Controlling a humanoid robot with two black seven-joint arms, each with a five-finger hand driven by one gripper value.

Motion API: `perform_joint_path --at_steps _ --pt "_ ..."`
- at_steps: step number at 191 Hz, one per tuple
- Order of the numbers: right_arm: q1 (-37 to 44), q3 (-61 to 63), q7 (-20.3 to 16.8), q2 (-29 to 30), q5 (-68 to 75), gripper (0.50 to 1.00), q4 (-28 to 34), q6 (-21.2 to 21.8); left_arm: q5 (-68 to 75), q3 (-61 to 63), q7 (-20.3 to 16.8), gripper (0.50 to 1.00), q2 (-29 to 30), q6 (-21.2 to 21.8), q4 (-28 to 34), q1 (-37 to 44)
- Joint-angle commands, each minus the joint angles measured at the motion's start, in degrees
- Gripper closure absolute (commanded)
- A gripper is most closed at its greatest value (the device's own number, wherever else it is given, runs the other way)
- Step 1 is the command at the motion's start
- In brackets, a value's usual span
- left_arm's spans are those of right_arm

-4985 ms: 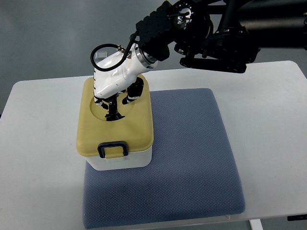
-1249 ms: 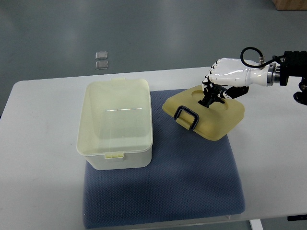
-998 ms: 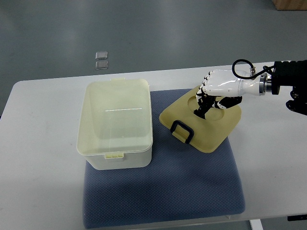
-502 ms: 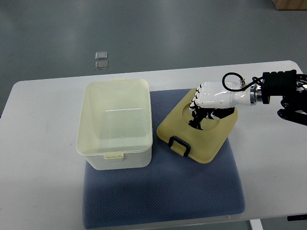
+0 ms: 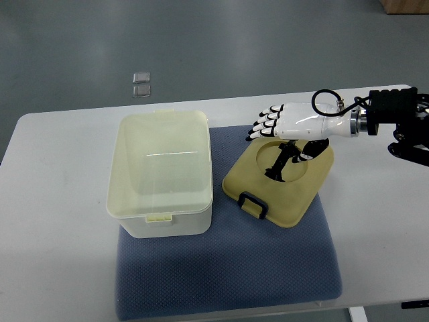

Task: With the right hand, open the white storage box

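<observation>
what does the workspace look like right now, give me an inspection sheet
surface: white table with a blue mat on it
job's things: white storage box open and empty, on the mat's left edge; yellow lid lying flat on the mat to its right, dark latch toward the near side
clutter: nothing seen on the table
hands: right hand above the lid's far edge, fingers spread, holding nothing; left not in view
cables: black cable loop at the right wrist
surroundings: grey floor, two small clear squares on it beyond the table
</observation>
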Motion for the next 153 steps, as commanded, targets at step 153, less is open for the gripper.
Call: perform_joint_path --at_steps 153 --pt "-10.53 42.06 -13.47 7.73 78.84 0.634 -16.67 22.13 -0.01 0.00 0.00 0.500 0.00 -0.04 0.00 -0.01"
